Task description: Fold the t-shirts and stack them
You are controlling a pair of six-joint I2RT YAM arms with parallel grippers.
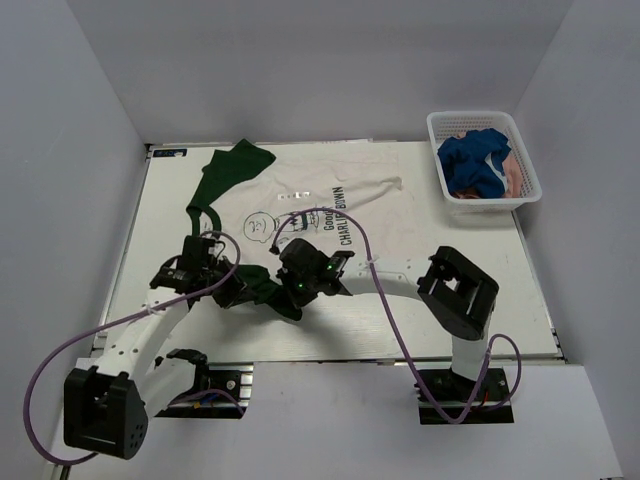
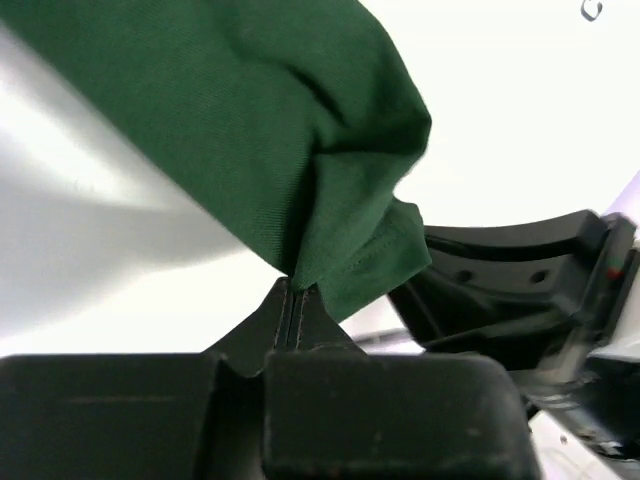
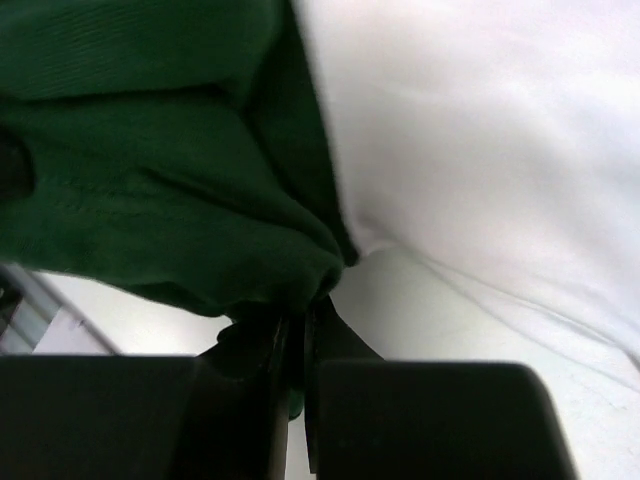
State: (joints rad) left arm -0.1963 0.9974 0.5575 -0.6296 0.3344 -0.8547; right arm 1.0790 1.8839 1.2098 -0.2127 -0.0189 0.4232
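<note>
The cream t-shirt [image 1: 330, 205] with black cartoon print lies spread on the table, one dark green sleeve [image 1: 228, 172] at the far left. Its other green sleeve [image 1: 262, 287] is bunched at the near edge between both grippers. My left gripper [image 1: 232, 292] is shut on that sleeve's cloth [image 2: 330, 170], pinched at the fingertips [image 2: 293, 292]. My right gripper [image 1: 290, 300] is shut on the same sleeve [image 3: 170, 190], cream cloth [image 3: 480, 140] beside it. A blue shirt [image 1: 474, 163] and a dusty pink one [image 1: 514, 176] lie in the basket.
The white mesh basket [image 1: 442, 175] stands at the table's far right corner. The white table [image 1: 440, 235] is bounded by grey walls on the left, back and right. Purple cables loop from both arms near the front edge.
</note>
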